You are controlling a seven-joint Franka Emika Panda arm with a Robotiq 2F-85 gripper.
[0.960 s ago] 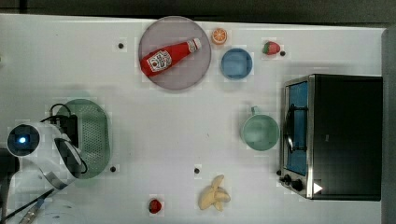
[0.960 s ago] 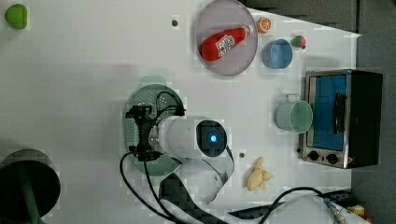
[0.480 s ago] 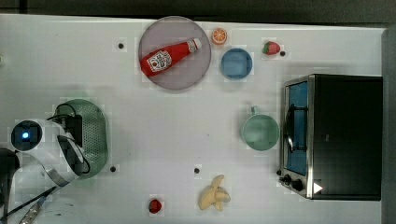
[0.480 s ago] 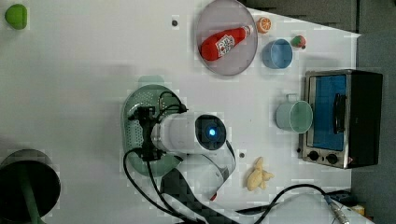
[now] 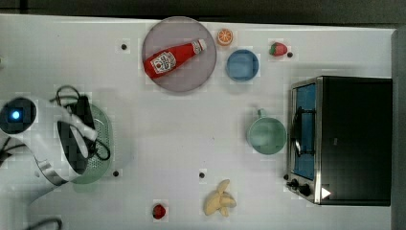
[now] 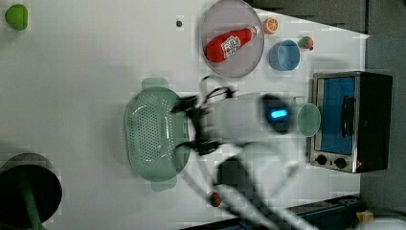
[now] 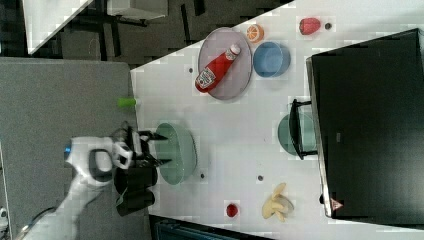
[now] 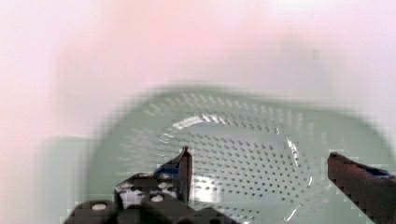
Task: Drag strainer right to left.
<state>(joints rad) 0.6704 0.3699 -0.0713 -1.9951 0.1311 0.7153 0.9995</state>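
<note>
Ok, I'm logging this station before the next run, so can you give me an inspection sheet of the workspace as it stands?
Surface: white table, small dark dots on it.
Job's things: strainer flat on the table, at the top view's left end.
Clutter: ketchup bottle on a grey plate; blue bowl; mug; toaster oven; orange slice; strawberry; banana; small red fruit; green fruit.
Grippers: gripper open over the strainer's perforated middle, fingers apart.
Cables: black cables looped at the wrist.
Surroundings: dark round bin in the left view's lower left; grey floor.
</note>
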